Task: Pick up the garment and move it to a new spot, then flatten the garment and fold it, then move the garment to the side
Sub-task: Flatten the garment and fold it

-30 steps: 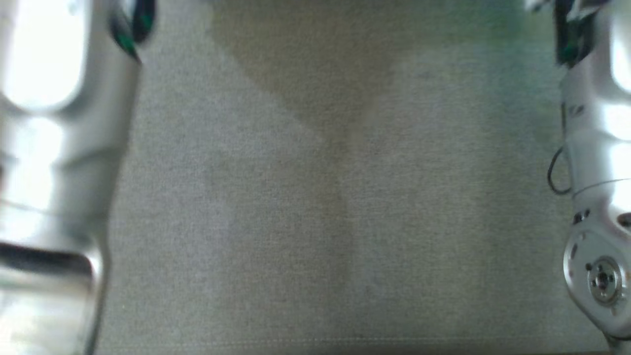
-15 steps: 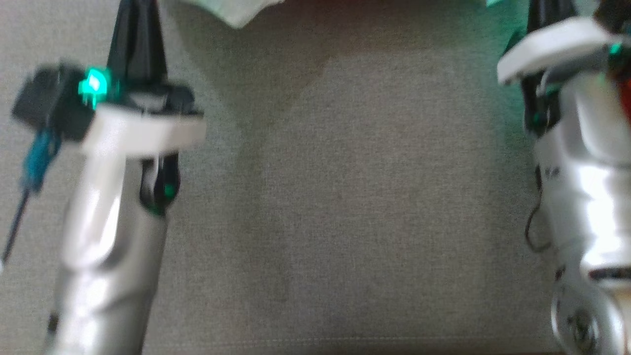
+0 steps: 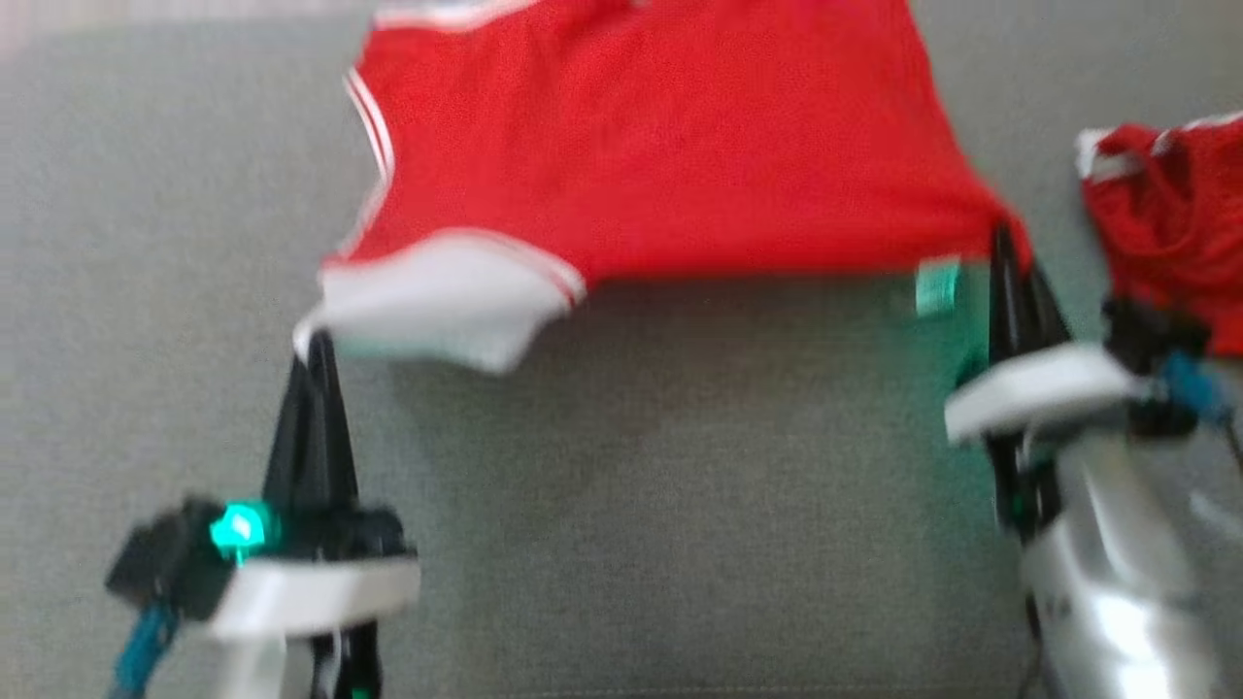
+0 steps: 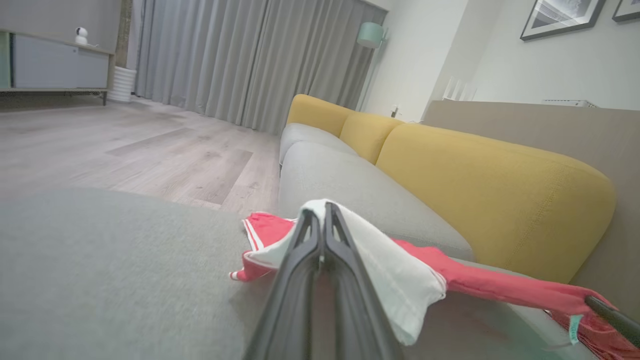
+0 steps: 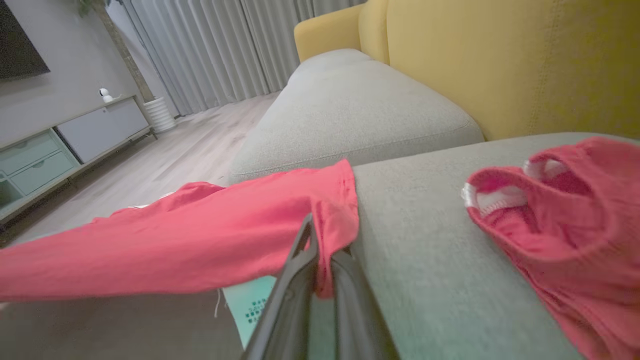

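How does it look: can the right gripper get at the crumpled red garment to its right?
Probably not yet. The right gripper is shut on a corner of the red jersey. The crumpled red garment lies beside it, nothing between, but it must let go first.

The room has a pale wooden floor [image 4: 150, 145], and long grey curtains [image 4: 240, 60] cover its far side. A sofa stands along the white wall [image 4: 420, 65], with grey seat cushions [image 4: 345, 175] and yellow back cushions [image 4: 495, 185]. Near the curtains is a lamp with a pale green shade [image 4: 371, 35]. A framed picture [image 4: 560, 17] is on the wall above the sofa. Across the floor stands a low cabinet [image 4: 55, 67], with a white ribbed pot [image 4: 121, 84] beside it.
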Available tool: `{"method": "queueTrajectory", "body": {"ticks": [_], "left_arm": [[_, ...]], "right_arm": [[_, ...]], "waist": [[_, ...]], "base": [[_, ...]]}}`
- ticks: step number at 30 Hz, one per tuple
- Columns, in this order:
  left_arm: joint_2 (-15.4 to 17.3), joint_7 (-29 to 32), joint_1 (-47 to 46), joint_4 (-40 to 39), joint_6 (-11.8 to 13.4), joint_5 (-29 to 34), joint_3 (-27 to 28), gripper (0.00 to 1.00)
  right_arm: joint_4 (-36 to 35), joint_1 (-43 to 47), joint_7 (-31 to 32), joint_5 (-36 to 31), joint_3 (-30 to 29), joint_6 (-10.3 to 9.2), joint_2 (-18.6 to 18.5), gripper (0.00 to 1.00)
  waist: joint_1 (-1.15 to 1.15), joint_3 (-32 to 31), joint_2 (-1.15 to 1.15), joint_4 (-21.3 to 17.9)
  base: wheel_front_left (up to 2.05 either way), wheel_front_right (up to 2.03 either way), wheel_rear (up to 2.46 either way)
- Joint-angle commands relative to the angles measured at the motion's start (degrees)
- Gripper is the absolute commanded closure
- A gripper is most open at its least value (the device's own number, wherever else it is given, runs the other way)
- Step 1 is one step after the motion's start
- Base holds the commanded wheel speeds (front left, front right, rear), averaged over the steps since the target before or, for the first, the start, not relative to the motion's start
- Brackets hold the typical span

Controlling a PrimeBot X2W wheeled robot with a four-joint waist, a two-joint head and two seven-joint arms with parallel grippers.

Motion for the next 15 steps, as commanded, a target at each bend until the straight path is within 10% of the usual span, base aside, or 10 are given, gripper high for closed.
{"method": "queueTrajectory", "body": {"ticks": [1,15], "left_arm": [[0.00,-0.26,2.38,-3.33,1.15,-0.76,1.59,1.00],[2.86,3.99,19.75,-13.80,3.53,2.10,-1.22,1.00]], "right_arm": [[-3.64,3.51,-0.55,0.76,1.02,-0.04,0.74,1.00],[-26.33,29.21,9.12,3.00,-2.28,-0.04,0.74,1.00]], "waist": [[0.02,-5.19,0.00,0.70],[0.02,-10.73,0.00,0.87]], "base": [[0.00,0.00,0.00],[0.00,0.00,0.00]]}}
